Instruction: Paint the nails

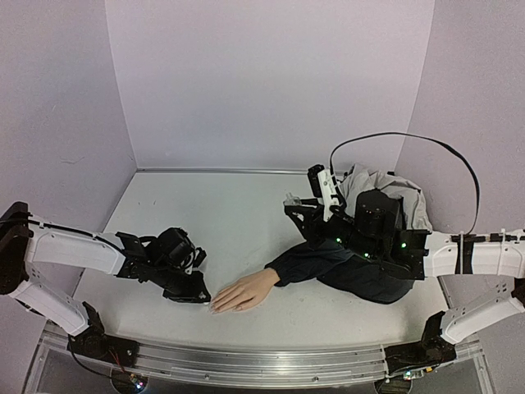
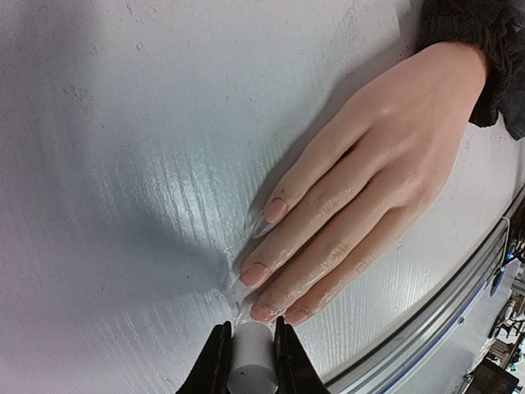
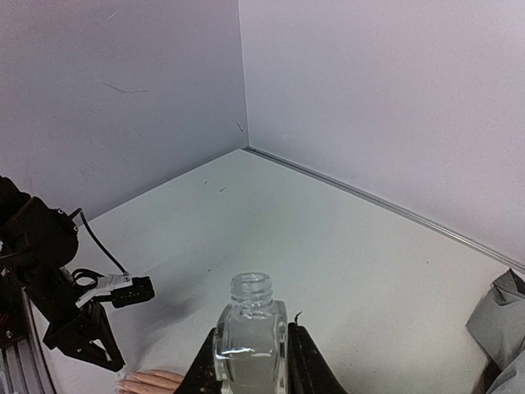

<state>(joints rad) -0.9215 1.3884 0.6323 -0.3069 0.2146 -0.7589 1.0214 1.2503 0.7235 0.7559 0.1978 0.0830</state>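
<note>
left fingers [image 2: 250, 330] clamp a white cylindrical brush cap [image 2: 248, 371] just beside the tiny pale nails [image 2: 254, 273] of the peach mannequin hand [image 2: 385, 148] flat on the white counter [image 2: 123, 164], right fingers [image 3: 250, 361] grip an open clear glass bottle [image 3: 249, 312], so any drift likely smears polish onto skin.

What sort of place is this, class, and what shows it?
Probably a robotics test booth: plain walls enclose a white table, two arms stand on a rail, and a mannequin hand lies there.

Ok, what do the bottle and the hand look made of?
Bottle: clear glass by its look, see-through with sharp glints, though clear plastic is possible. Hand: smooth moulded plastic or rubber, matte peach with a faint sheen.
</note>
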